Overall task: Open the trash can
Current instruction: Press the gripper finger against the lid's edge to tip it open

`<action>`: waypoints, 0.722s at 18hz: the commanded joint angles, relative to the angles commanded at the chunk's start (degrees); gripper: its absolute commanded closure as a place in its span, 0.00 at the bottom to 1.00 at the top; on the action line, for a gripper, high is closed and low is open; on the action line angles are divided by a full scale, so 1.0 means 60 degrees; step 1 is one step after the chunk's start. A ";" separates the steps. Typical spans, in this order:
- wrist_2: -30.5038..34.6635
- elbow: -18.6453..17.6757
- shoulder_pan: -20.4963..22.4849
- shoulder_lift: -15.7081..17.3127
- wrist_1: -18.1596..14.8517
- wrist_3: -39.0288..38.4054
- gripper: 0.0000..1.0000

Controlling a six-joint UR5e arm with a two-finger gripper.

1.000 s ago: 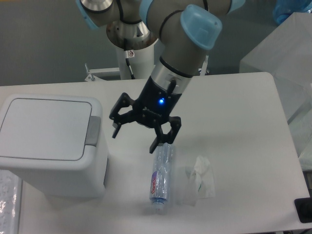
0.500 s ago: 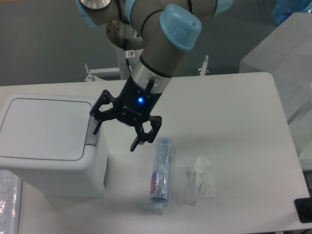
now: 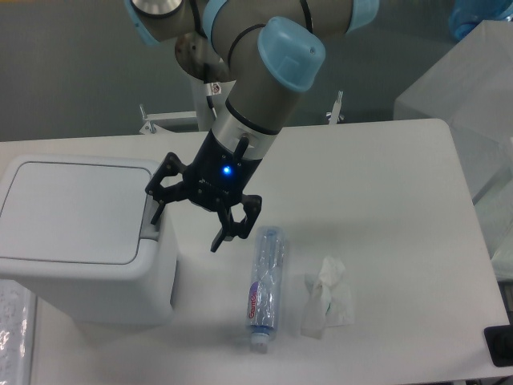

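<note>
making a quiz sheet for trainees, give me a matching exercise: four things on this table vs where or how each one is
Things:
1. trash can
2. plastic bottle
3. crumpled tissue
4. gripper

States:
a. lying on its side mid-table
b. open, beside the bin's grey button
c. lid shut, at the table's left edge
d. right of the bottle

Pairs: 1-c, 2-a, 3-d, 4-b

The trash can [image 3: 80, 241] looks like smooth white plastic, faintly glossy on its flat lid. The bottle [image 3: 266, 285] is clear, shiny plastic — a printed label wraps it. The tissue [image 3: 327, 297] is crumpled white paper. Matt black pincer [image 3: 187, 222]; smooth, matt white desk [image 3: 385, 192].
</note>
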 joint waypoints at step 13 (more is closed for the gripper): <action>0.0015 -0.0293 0.0000 0.0000 0.0425 -0.0029 0.00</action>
